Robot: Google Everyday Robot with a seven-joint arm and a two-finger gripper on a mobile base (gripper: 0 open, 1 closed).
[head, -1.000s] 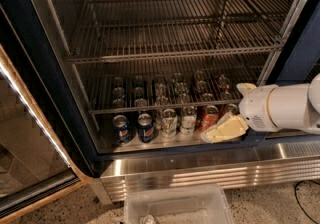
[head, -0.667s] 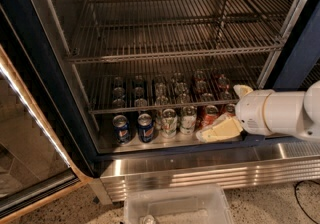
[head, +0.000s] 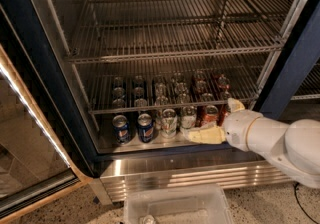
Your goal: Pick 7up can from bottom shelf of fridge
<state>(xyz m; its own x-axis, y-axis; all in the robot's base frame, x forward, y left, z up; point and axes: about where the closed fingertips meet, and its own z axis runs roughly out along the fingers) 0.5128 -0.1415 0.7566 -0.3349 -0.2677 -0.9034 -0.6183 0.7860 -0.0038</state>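
Note:
The fridge [head: 37, 63] stands open, with a dark blue frame. On its bottom shelf [head: 165, 141] stand rows of cans. Two 7up cans [head: 168, 122] with pale labels stand side by side in the middle of the front row. Two blue cans [head: 121, 129] are to their left and orange-red cans [head: 209, 113] to their right. My gripper [head: 218, 119] reaches in from the right on a white arm. It is open, with one cream finger [head: 202, 135] low in front of the right 7up can and the orange-red cans. The other finger is up at the right. It holds nothing.
Grey wire racks [head: 175, 53] span the fridge above the cans. The open glass door [head: 30, 133] hangs at the left. A ribbed steel base [head: 200, 174] runs below the shelf. A clear plastic bin [head: 175, 207] sits on the floor in front.
My gripper and arm have moved left and slightly down, so the lower finger now lies in front of the front row near the right 7up can.

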